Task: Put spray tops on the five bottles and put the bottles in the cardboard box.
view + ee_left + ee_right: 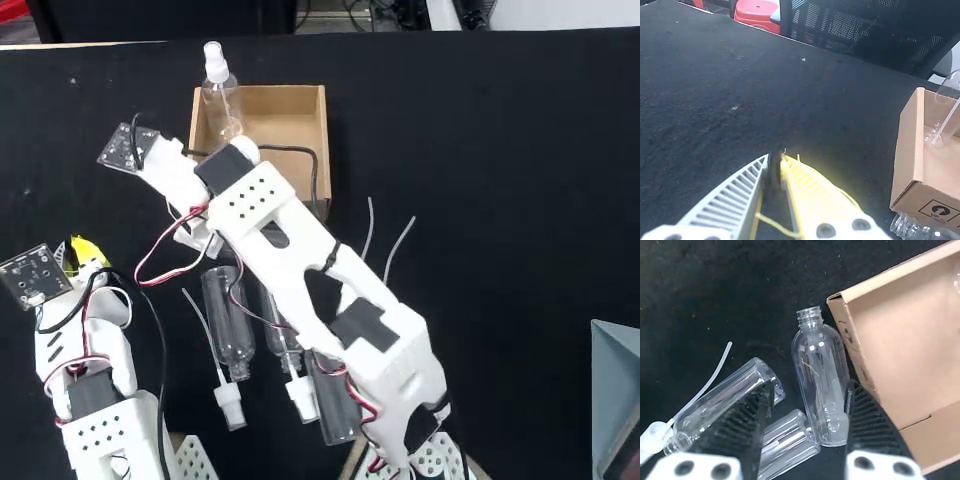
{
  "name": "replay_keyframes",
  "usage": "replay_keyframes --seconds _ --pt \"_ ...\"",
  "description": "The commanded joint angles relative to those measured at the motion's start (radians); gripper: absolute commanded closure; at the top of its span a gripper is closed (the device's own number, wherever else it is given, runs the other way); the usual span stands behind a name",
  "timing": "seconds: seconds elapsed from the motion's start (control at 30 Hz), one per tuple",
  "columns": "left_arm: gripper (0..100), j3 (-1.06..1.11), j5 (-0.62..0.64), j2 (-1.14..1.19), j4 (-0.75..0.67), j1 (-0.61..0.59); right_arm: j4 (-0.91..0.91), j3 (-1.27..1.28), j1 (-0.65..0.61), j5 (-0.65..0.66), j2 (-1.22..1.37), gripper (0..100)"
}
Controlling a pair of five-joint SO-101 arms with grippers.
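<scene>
**Between the right end effector's fingers: a bare bottle, lengthwise, beside the box**

Straight ahead of the right end effector, whose fingers stand spread apart and grip nothing, an uncapped bottle lies flat on the black surface. Its long axis runs roughly parallel to the fingers, with the base towards the wrist and the open neck pointing away; the fingers straddle its lower half across the width. Just outside one finger sits the cardboard box, its wall close alongside the bottle; whether they touch I cannot tell. By the other finger lie an uncapped bottle with a loose spray top beside it and a third bottle, the latter close against the bare one's base.

The left end effector is closed on nothing, well apart from all of this; the right arm is plainly the nearer. In my judgement the coming grasp depends on closing across the bottle's width without nudging the box wall or the neighbouring bottle; the neck needs a spray top.
</scene>
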Motion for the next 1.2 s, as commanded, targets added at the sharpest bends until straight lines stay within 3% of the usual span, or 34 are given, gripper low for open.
replay_keyframes --seconds 0.0,0.53,1.17 --pt "96 -0.015 0.003 -0.015 -0.029 0.001 0.005 -0.068 -0.015 0.037 0.005 82.1" --pt "96 -0.015 0.003 -0.015 -0.029 0.001 -0.020 -0.113 -0.014 0.083 0.108 81.8" --pt "96 -0.012 0.002 -0.015 -0.029 0.001 0.183 -0.607 0.023 0.146 0.467 81.9"
